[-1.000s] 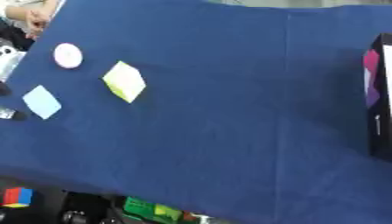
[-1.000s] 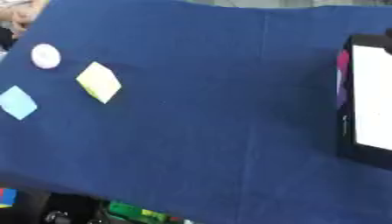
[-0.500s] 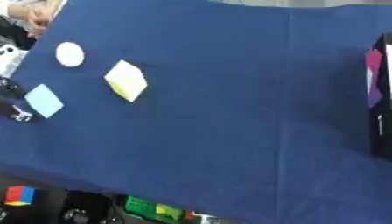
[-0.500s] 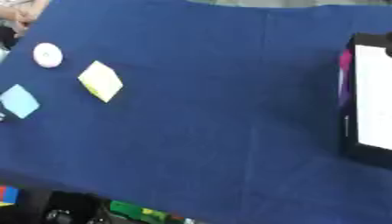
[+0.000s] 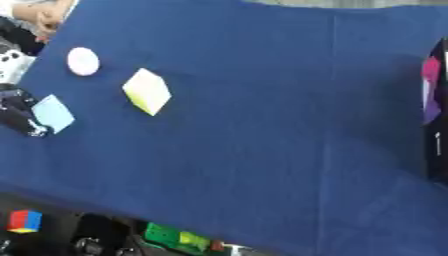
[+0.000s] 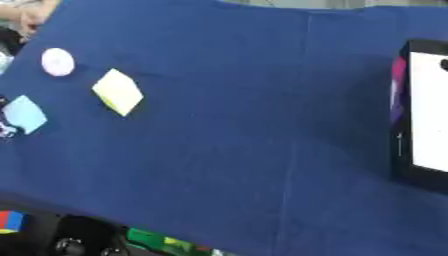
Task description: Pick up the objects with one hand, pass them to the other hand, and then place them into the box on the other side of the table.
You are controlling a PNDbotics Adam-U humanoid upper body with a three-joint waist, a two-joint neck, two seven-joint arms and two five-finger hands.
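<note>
On the blue tablecloth (image 5: 262,125), 3 objects lie at the left: a white round disc (image 5: 83,61), a pale yellow block (image 5: 147,91) just right of it, and a light blue block (image 5: 53,113) near the edge. The left hand (image 5: 17,112) shows at that edge, touching or just beside the light blue block; its fingers seem curled, though I cannot tell for sure. The black box (image 6: 424,115) with a white inside stands at the far right.

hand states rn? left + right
Left hand: at the table's left edge, touching the light blue block; fingers can't be told.
Right hand: not in view.
</note>
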